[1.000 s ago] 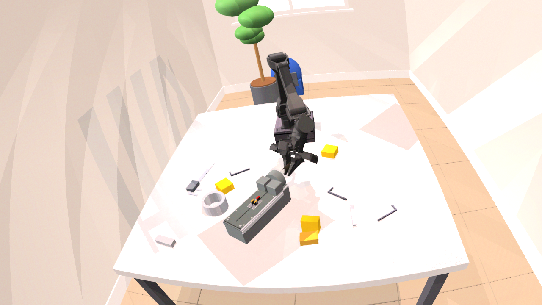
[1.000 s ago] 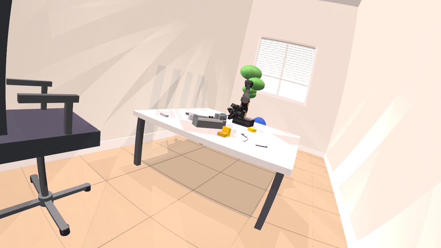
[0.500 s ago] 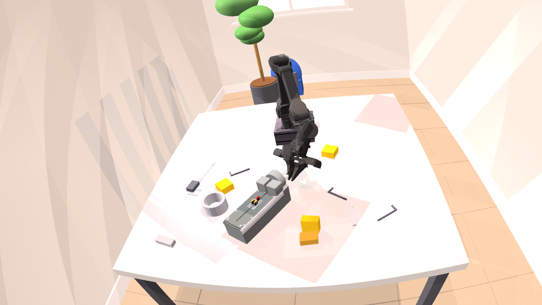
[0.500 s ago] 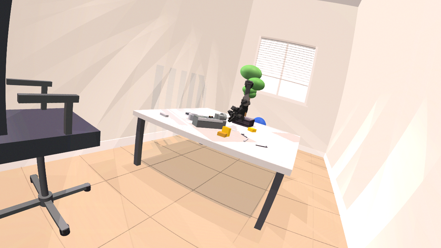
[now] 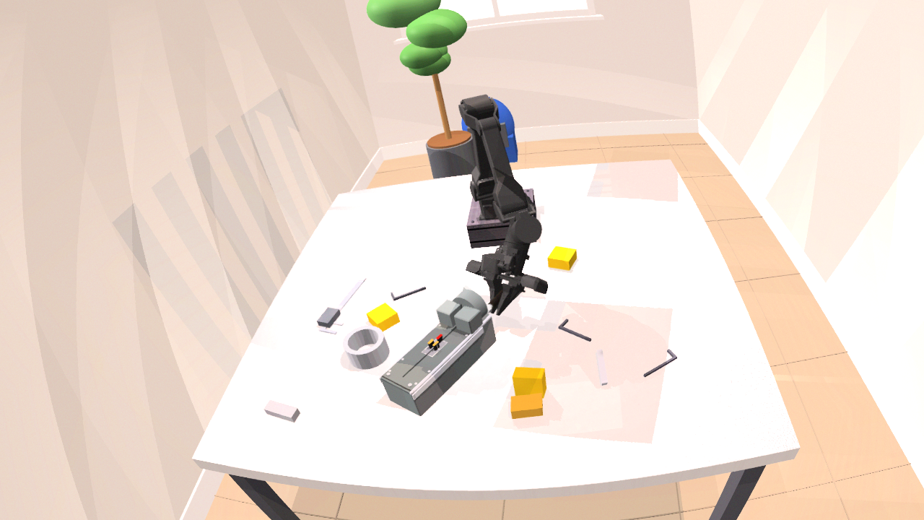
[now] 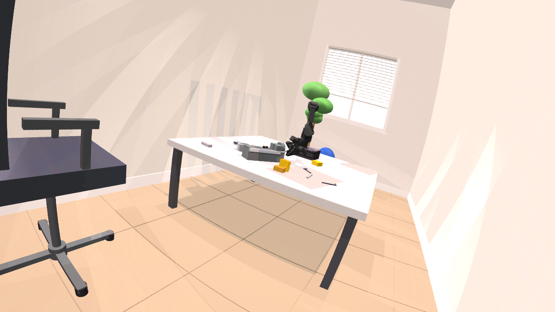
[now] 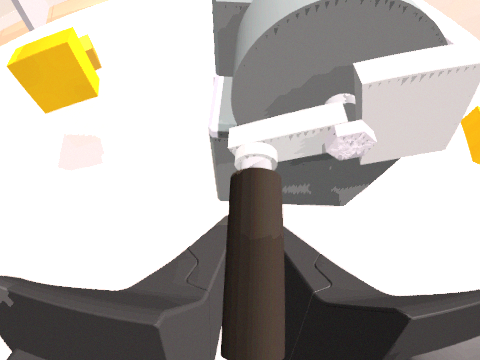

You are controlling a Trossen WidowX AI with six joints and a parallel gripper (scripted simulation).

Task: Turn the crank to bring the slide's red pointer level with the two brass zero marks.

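The grey machine [image 5: 406, 396] [image 6: 260, 154] [image 7: 225, 170] stands on the table, with a round grey drum [image 5: 473, 301] [image 7: 320, 55] at its crank end. In the top view the slide's small red pointer [image 5: 439, 336] appears a little to the drum side of the two brass marks [image 5: 431, 342]; the exact offset is too small to tell, and the wrist view does not show them. My gripper [image 5: 497, 310] [image 6: 287, 153] [image 7: 248, 226] is shut on the crank's dark brown handle [image 7: 255, 280]. The pale crank arm [image 7: 300, 131] extends from the handle to a hub bolt, with a pale block [image 7: 415, 107] beyond.
A grey ring [image 5: 365, 349] and a yellow block [image 5: 382, 315] stand left of the machine. Two orange-yellow blocks [image 5: 529, 381] [image 5: 526, 406] stand to its right, near several hex keys. Another yellow block [image 5: 561, 257] [image 6: 317, 163] lies near the arm's base.
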